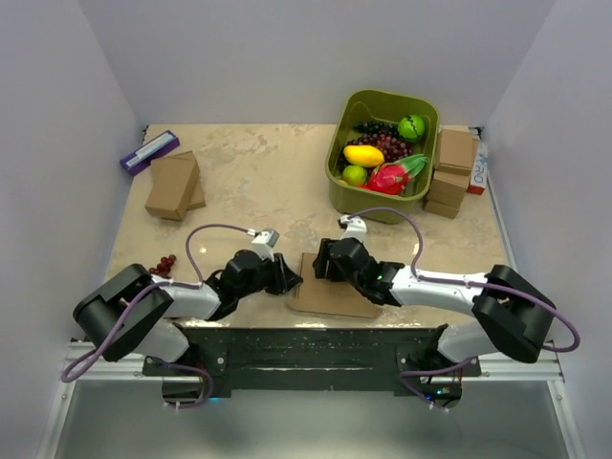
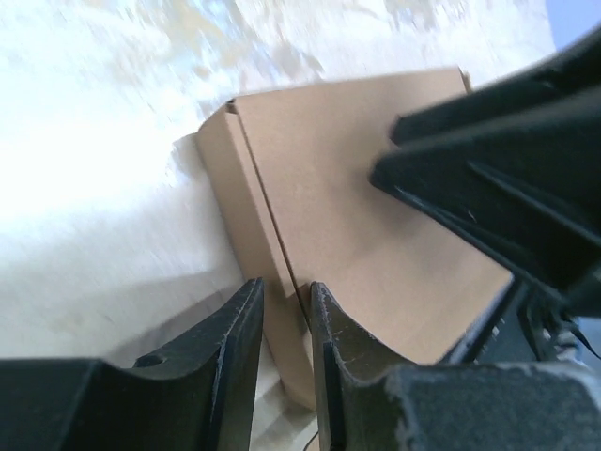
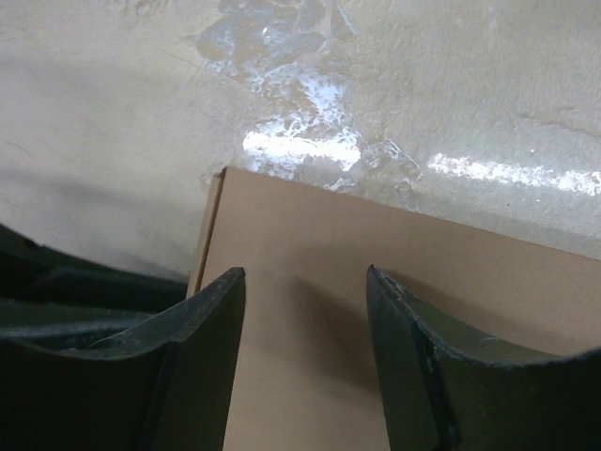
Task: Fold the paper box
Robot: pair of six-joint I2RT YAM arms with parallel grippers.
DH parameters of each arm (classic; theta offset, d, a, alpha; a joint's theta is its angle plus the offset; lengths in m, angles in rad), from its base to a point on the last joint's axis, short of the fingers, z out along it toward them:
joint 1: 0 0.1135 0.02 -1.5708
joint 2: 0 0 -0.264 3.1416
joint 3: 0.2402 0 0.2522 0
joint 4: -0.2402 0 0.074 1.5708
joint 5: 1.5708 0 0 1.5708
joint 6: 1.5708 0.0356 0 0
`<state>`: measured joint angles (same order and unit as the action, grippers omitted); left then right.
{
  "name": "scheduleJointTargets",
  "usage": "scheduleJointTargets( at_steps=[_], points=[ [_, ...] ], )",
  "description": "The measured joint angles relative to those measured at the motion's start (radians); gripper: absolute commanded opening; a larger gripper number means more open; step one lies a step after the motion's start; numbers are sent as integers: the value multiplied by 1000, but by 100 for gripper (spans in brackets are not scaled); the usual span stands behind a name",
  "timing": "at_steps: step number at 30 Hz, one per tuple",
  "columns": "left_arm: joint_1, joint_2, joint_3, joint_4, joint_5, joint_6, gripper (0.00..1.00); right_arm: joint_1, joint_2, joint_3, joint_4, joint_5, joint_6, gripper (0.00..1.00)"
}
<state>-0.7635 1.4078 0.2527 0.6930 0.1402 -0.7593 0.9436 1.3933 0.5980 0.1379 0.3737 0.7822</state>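
1. The paper box [image 1: 327, 298], flat, smooth brown cardboard, lies on the mottled beige counter [image 1: 258, 182] between both arms.
2. The left fingers [image 2: 239, 348] pinch its thin side flap. The right fingers [image 3: 202, 338] are spread apart over its panel.
3. Beyond, one green plastic bin [image 1: 368, 206] holds fruit.

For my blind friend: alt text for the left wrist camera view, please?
The left arm's black fingers sit nearly shut around a side flap of a flat brown paper box on a pale table. The right arm's fingers reach over the box from the right.
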Motion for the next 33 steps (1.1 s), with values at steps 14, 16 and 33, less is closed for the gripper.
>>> scheduleJointTargets(
  at_steps=[14, 16, 33],
  points=[
    [85, 26, 144, -153, -13, 186, 47, -129, -454, -24, -391, -11, -16, 88],
    [104, 18, 150, -165, 3, 198, 59, -193, -486, -79, -404, -53, -3, 86],
    [249, -180, 164, -266, 146, 218, 79, -302, -482, -313, -292, -306, 116, 45]
  ],
)
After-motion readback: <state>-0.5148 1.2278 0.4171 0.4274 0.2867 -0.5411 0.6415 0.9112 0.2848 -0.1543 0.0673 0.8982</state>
